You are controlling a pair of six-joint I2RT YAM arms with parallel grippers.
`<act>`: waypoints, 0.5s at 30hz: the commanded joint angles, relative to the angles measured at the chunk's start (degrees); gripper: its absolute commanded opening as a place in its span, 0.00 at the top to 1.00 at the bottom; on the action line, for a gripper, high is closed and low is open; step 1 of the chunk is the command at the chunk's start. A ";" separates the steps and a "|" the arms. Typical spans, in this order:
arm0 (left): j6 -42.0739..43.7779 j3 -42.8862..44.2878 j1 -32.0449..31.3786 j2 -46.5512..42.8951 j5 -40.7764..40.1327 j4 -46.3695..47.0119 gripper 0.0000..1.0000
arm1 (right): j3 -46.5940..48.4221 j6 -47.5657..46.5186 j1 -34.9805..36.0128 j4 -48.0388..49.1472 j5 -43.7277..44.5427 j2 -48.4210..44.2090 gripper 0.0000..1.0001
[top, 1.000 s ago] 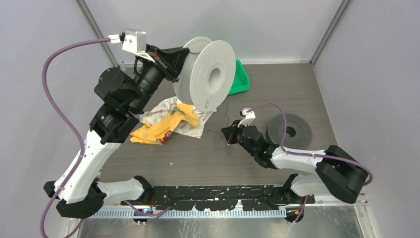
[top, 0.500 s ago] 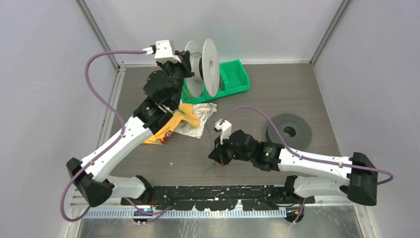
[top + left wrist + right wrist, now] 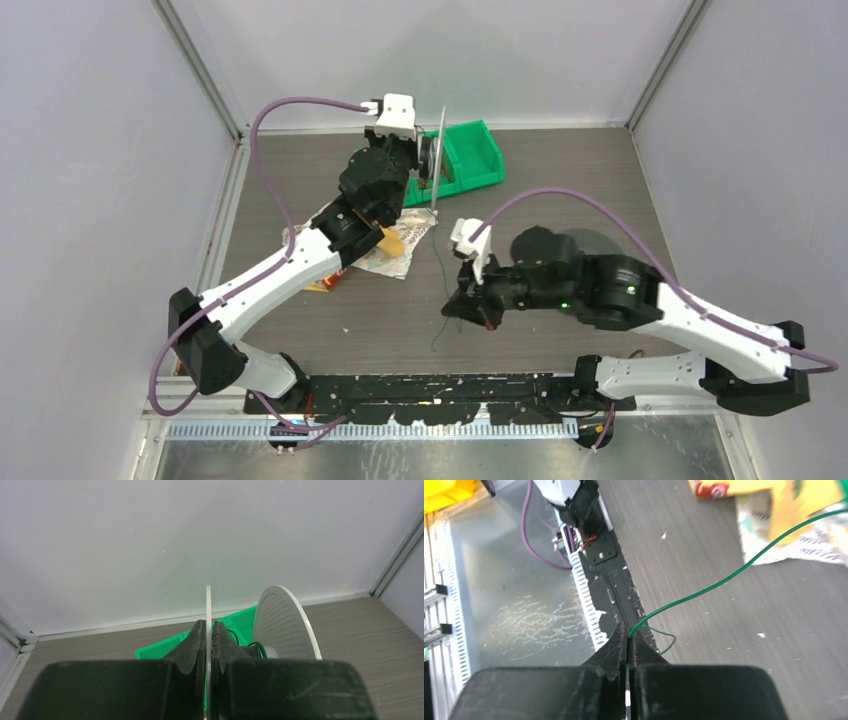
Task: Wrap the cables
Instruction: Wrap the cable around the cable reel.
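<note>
Right wrist view: the right gripper pinches its jaws on a thin, glossy dark-green cable that curves away over the table. Left wrist view: the left gripper clamps its jaws on a white spool by one flange. From above, the cable runs from the far spool to the right gripper, near centre.

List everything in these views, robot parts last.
white perforated plastic spool: one, white, held upright before the bin.
green plastic bin: one, green, far centre of the table.
thin green cable: one, dark green, between spool and right end effector.
dark grey round spool: one, grey, lying flat, partly hidden, right of centre.
crumpled yellow and printed wrappers: a pile, left of centre.
wood-grain tabletop: one, grey-brown.
left end effector: black, shut on the spool's flange.
right end effector: black, shut on the cable.
</note>
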 commanded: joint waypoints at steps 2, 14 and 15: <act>0.57 -2.08 -0.82 -3.13 5.04 0.51 1.00 | 9.02 -11.04 0.16 -10.13 11.10 -3.26 1.00; 1.03 -7.88 -4.71 -6.06 17.53 -8.29 1.00 | 12.82 -21.44 -1.19 -6.94 26.30 -3.58 0.99; 0.75 -8.62 -4.83 -6.55 19.59 -8.52 1.00 | 12.77 -21.98 -1.61 -6.39 27.20 -3.63 0.99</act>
